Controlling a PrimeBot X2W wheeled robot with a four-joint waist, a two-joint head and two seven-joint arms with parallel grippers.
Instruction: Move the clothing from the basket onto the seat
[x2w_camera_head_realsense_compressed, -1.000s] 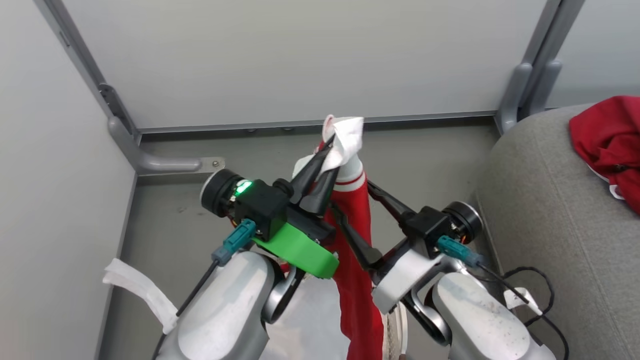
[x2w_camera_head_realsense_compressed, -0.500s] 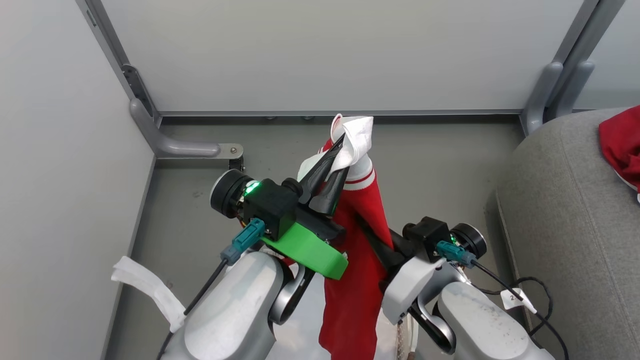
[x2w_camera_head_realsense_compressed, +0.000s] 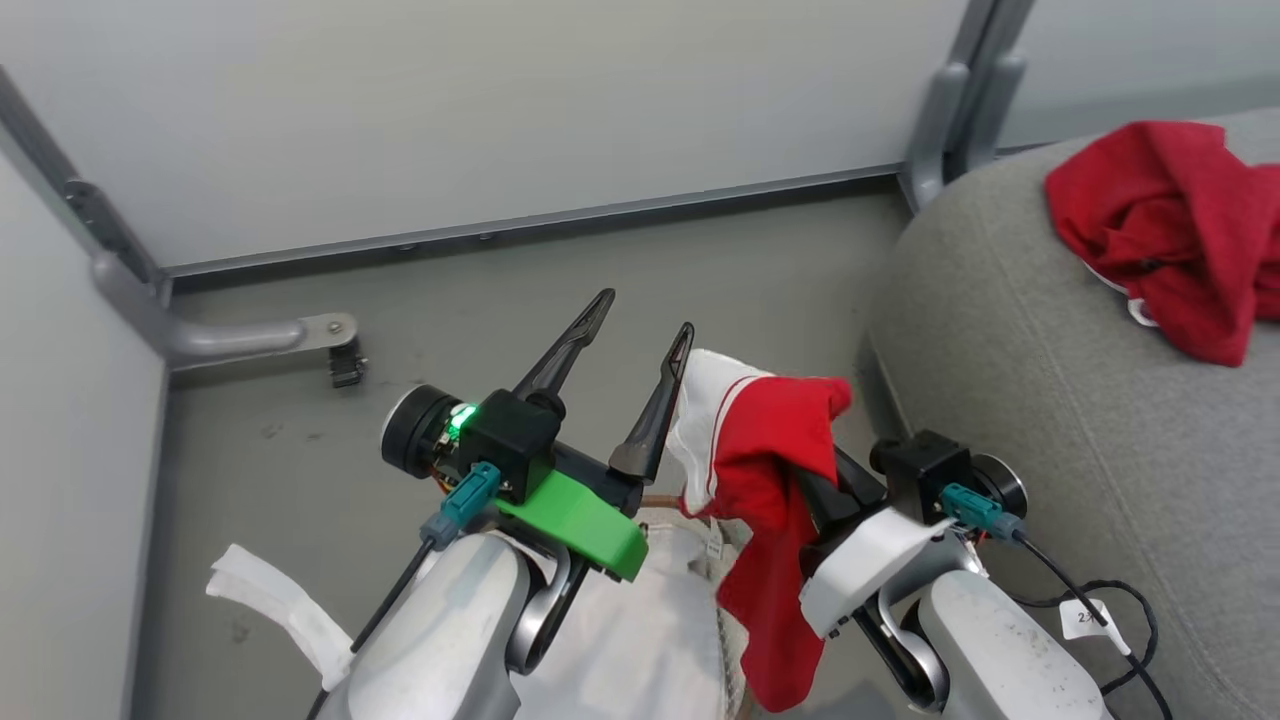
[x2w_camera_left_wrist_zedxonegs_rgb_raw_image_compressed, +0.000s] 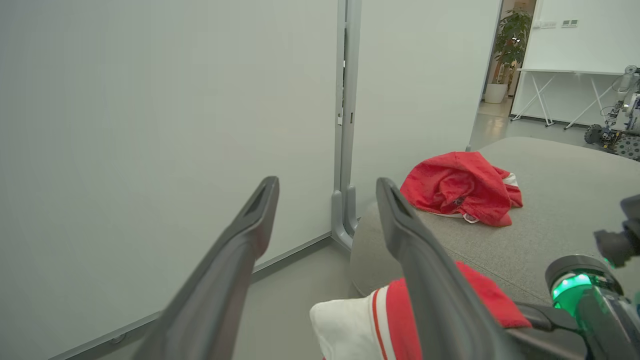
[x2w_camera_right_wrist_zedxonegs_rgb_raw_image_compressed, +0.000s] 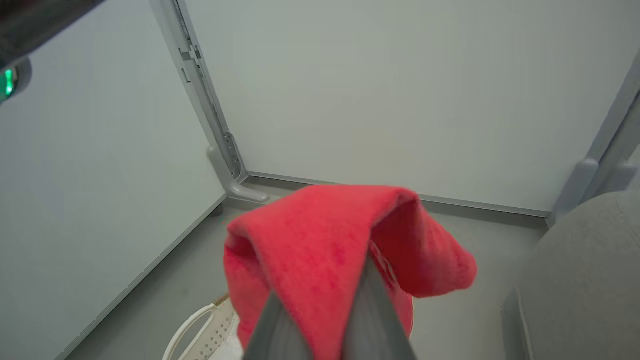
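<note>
Head camera: high, angled down at floor. Wrist cameras: lower, nearly level, facing wall panels. All share: seat, hanging red garment.

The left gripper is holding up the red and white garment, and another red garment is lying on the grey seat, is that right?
No. The right gripper holds the red and white garment, its fingers shut on the cloth in the right wrist view; the left gripper stands open beside it in the head view. The other red garment does lie on the grey seat.
</note>
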